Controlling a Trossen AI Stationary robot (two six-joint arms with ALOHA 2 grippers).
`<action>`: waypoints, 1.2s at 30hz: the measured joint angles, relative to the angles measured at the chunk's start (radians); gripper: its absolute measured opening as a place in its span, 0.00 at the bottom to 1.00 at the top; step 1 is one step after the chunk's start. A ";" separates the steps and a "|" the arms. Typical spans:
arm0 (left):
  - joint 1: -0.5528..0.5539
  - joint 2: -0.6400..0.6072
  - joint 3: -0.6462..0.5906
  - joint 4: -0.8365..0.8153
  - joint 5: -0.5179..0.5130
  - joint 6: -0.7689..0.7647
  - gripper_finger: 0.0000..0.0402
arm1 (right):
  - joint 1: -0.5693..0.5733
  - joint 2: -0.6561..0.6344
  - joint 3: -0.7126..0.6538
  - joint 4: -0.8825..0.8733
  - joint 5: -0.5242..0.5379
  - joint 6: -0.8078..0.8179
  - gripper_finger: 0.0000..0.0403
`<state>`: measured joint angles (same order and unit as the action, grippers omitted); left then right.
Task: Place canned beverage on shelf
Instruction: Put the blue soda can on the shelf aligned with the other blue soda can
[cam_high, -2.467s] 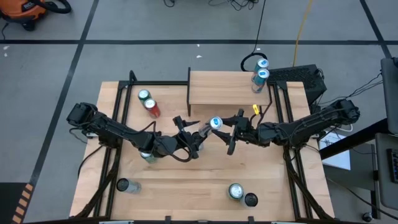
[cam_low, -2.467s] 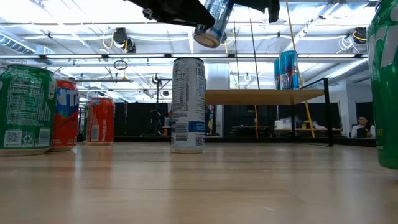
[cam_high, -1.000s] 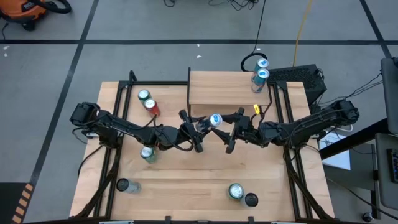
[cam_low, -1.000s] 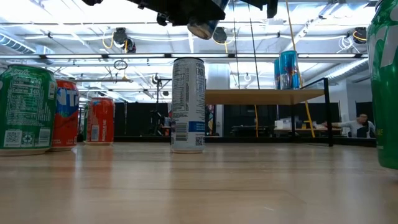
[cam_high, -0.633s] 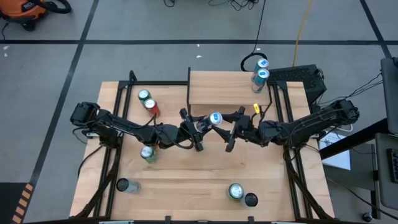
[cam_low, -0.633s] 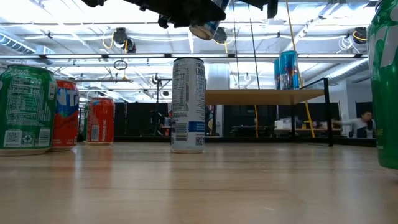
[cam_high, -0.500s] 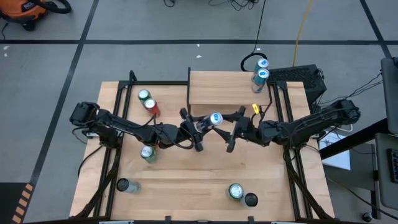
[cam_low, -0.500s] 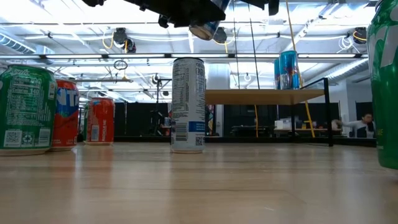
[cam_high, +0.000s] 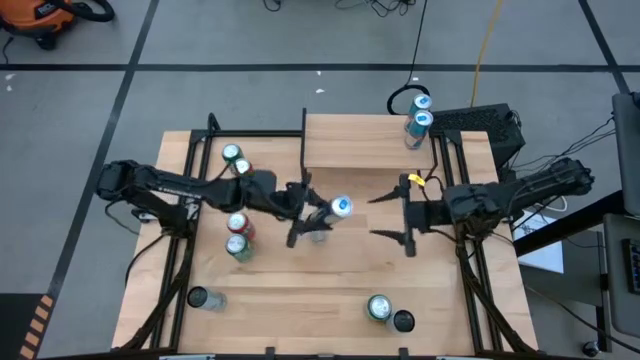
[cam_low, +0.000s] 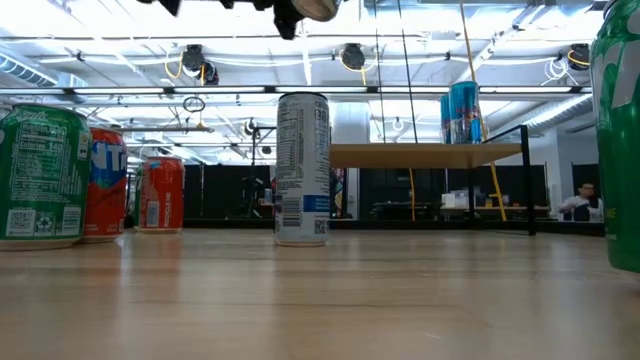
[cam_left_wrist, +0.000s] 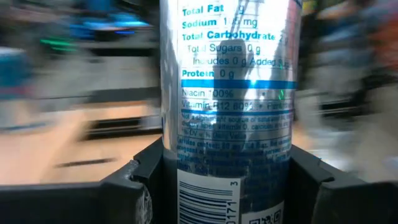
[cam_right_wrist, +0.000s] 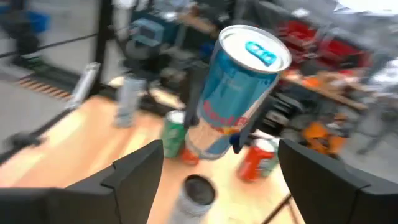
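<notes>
Left pincer (cam_high: 312, 214) is clamped on the slim blue-and-silver energy drink can (cam_high: 337, 209), now swung higher and away from the shelf (cam_high: 368, 142), high above the tabletop (cam_high: 300, 300). Over to the right pincer (cam_high: 392, 215): it's backed off, fingers spread wide, empty. The handover isn't finished; placement is still to come.
</notes>
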<state>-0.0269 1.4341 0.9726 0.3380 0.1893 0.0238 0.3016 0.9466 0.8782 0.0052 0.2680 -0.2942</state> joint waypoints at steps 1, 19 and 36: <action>0.018 0.005 0.000 0.002 0.084 -0.030 0.51 | 0.000 0.003 0.040 -0.061 -0.038 0.008 0.76; 0.066 0.215 0.025 0.368 0.575 -0.045 0.56 | -0.171 0.254 0.471 -0.267 -0.527 0.021 0.76; 0.086 0.245 0.068 0.363 0.646 -0.045 0.56 | -0.310 0.409 0.471 -0.166 -0.918 0.103 0.76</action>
<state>0.0588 1.6794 1.0409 0.7007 0.8352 -0.0215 -0.0086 1.3553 1.3491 -0.1610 -0.6498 -0.1917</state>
